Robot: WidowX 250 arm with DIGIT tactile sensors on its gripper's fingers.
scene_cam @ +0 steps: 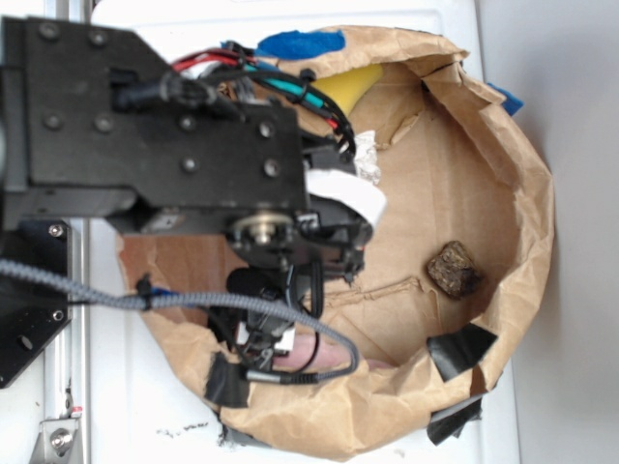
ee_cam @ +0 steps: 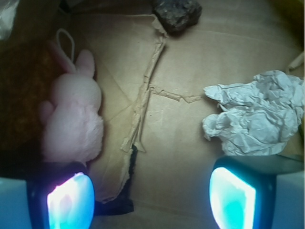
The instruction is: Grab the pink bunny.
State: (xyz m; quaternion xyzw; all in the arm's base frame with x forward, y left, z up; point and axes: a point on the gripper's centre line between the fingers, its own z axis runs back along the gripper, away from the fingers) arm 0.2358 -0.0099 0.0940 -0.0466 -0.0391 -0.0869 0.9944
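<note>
pink bunny (ee_cam: 74, 117) lying just ahead of spread tool's (ee_cam: 151, 195) left finger

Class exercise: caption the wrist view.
Open gripper above brown paper floor; soft pale-pink plush bunny left, crumpled white paper wad right.

The pink bunny (ee_cam: 74, 117) is looking pale pink and fuzzy against the plain tan cardboard floor (ee_cam: 190, 157), and the crumpled paper wad (ee_cam: 252, 119) is showing up white with greyish creases. The gripper (ee_cam: 150, 198) pads are glowing cyan-white in black frames, while the lumpy rock thing (scene_cam: 455, 269) is sitting there dark brownish-olive. Up top, the sponge wedge (scene_cam: 350, 85) is showing yellow beside a blue patch (scene_cam: 300, 43), with black tape (scene_cam: 462, 350) on the brown paper rim.
</note>
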